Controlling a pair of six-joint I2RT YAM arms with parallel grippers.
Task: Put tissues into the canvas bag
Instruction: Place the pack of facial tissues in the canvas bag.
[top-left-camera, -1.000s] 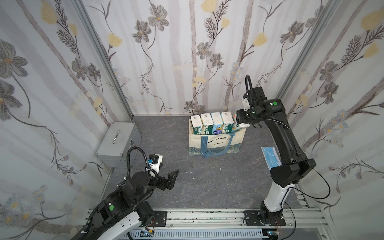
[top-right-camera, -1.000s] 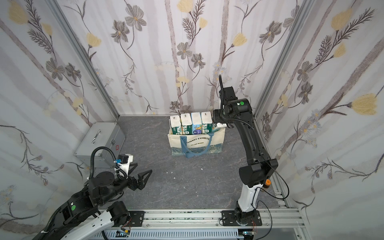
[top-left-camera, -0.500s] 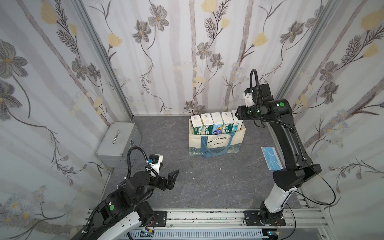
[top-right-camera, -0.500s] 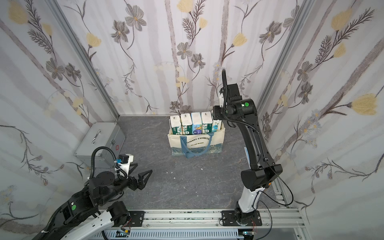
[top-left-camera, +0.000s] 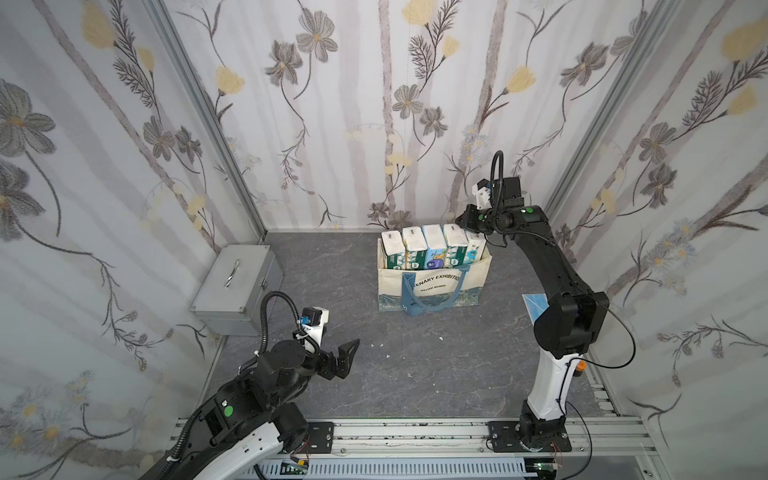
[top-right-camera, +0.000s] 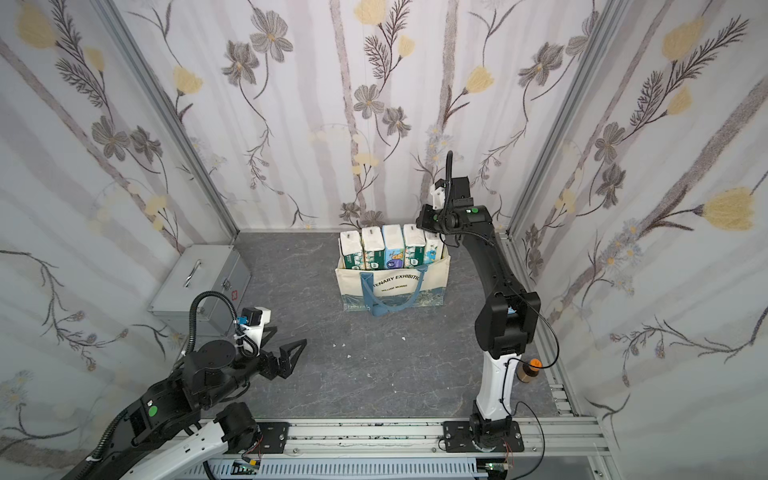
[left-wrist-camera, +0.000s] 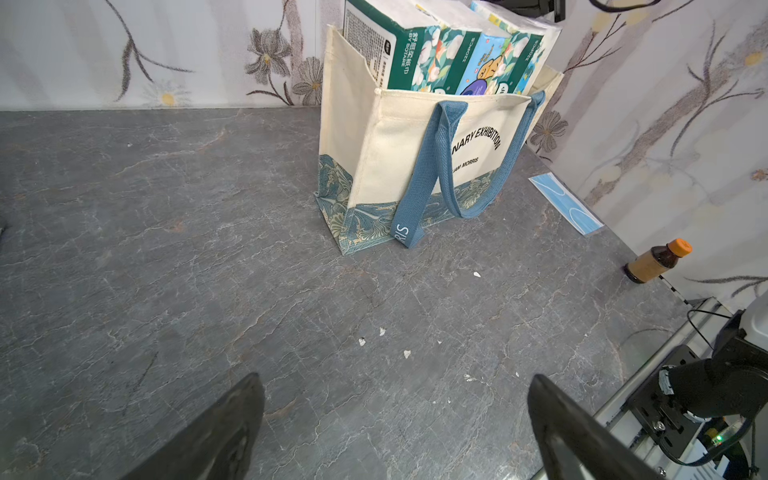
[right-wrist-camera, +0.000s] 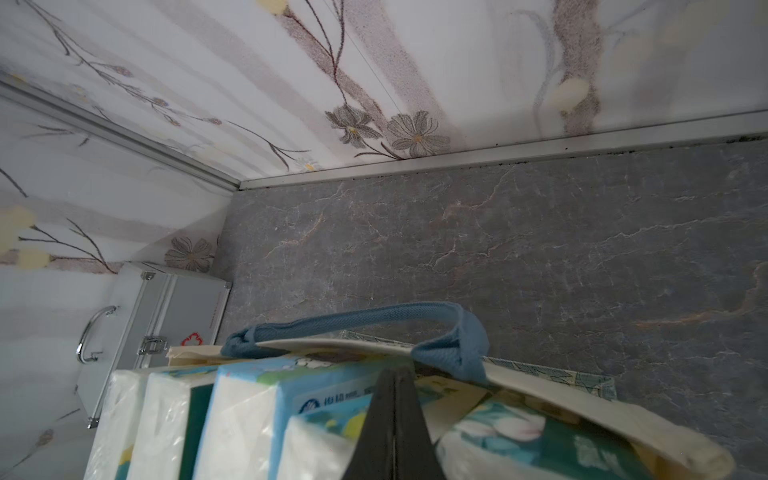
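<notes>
the tissues (top-left-camera: 433, 245) stand upright in a row inside the canvas bag (top-left-camera: 436, 291) near the back wall, the right gripper (right-wrist-camera: 392, 376) pinched shut on nothing, seemingly just over the end packs, while the left gripper (left-wrist-camera: 395, 386) gapes wide above the grey floor.

Cream canvas bag (top-left-camera: 432, 286) with blue straps, black lettering and blue-green patterned bottom band, tissues (top-left-camera: 433, 247) white-topped with green floral sides and one light blue cartoon pack, dark grey veined table (top-left-camera: 415, 374), silver-grey case (top-left-camera: 237, 286), light blue mask (left-wrist-camera: 565, 203), brown orange-capped bottle (left-wrist-camera: 656, 259), white wallpaper (top-left-camera: 374, 104) with grey-yellow flowers.
</notes>
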